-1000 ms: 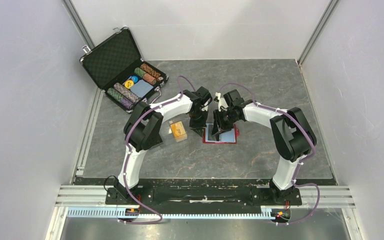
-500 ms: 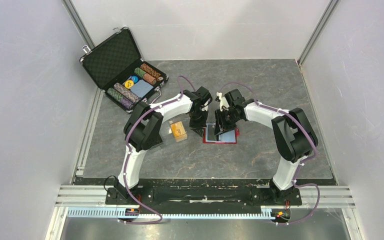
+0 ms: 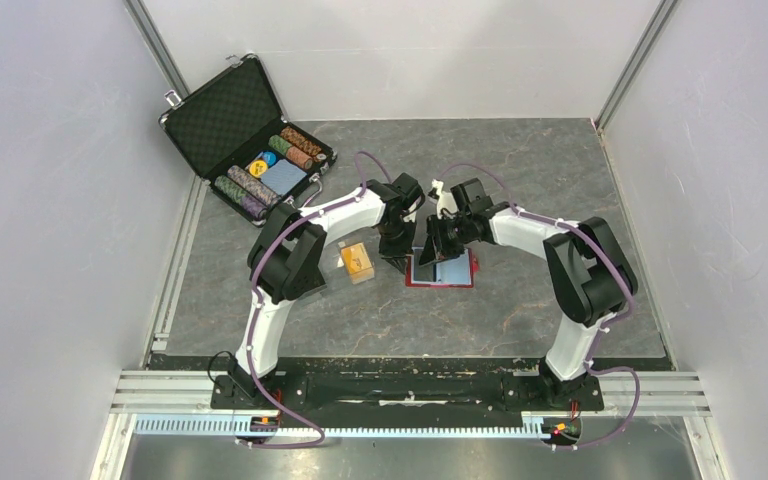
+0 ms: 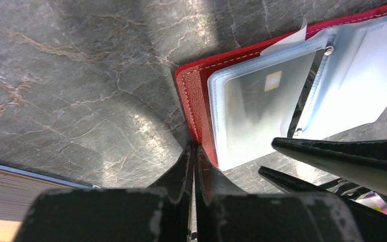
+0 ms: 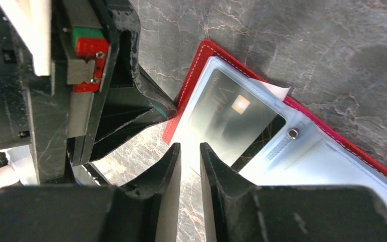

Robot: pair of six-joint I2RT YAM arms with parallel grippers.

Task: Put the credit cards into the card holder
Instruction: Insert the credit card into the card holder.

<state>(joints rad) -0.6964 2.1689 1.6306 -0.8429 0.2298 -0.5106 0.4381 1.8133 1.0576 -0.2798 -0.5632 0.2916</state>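
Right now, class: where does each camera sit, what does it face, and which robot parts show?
Top: above and behind, looking down on the table; both arms show.
Left wrist: on that arm, facing the red wallet; closed left gripper shows.
Right wrist: same wallet; right gripper and left gripper show.
All share the wallet.

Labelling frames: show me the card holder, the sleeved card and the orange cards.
card holder point(image 4: 194, 96), left wrist view, red leather edge.
sleeved card point(image 5: 232, 125), right wrist view, its face.
orange cards point(image 3: 357, 261), top external view, stack top.
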